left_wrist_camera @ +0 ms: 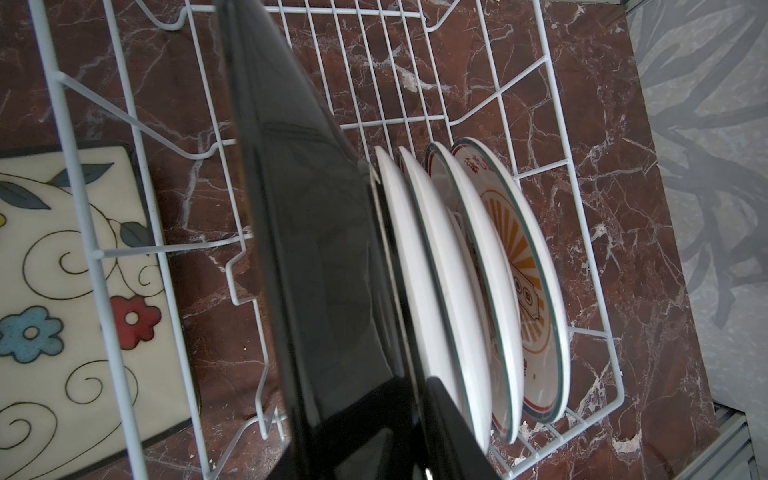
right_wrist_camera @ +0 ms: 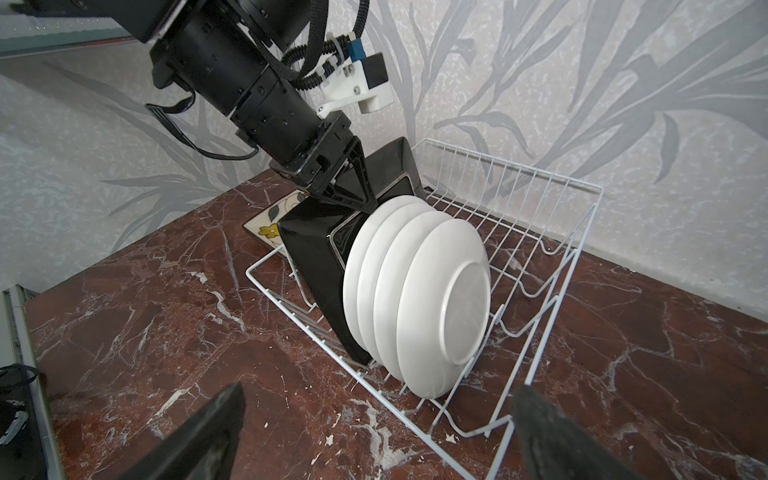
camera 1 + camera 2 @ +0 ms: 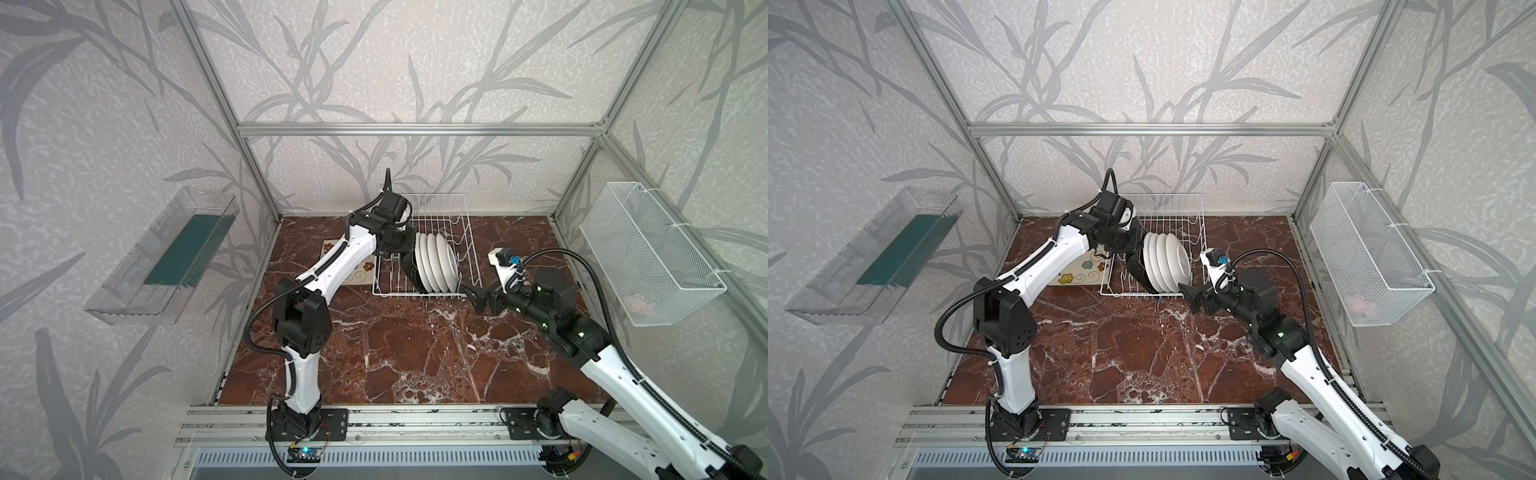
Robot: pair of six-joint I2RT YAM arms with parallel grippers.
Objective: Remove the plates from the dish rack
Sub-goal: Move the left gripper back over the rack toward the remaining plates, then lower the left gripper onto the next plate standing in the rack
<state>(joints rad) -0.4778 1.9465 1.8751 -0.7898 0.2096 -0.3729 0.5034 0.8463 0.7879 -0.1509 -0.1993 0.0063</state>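
i make this early going. one square plate (image 1: 62, 291) lies flat and face up on the table (image 3: 415, 353), just outside the dish rack (image 2: 515, 166) on my left arm's side, so that one counts as unloaded. everything else is in the rack: four round plates (image 2: 440, 291) and, as far as i can judge, two black-backed square plates (image 2: 316, 266), though they overlap and i can't separate them cleanly.

the left gripper (image 2: 357, 199) is down at the upper edge of the square plates, with one finger (image 2: 353, 183) lying against the black back. the far finger is hidden, so i can't tell whether the hand is clamped on a plate or only astride it. the right gripper (image 3: 476, 297) hangs just off the rack's near right corner, fingers spread wide, holding nothing.

all the racked plates stand on edge at the end of the rack nearest the robot. the round ones sit packed in a row running across the rack, with their white backs turned toward my right arm and their orange fronts toward my left. the square plates stand at the left end of that row, against the first round plate. they look tilted off upright, with one flat edge on top. the rack's long axis runs away from me toward the back wall.
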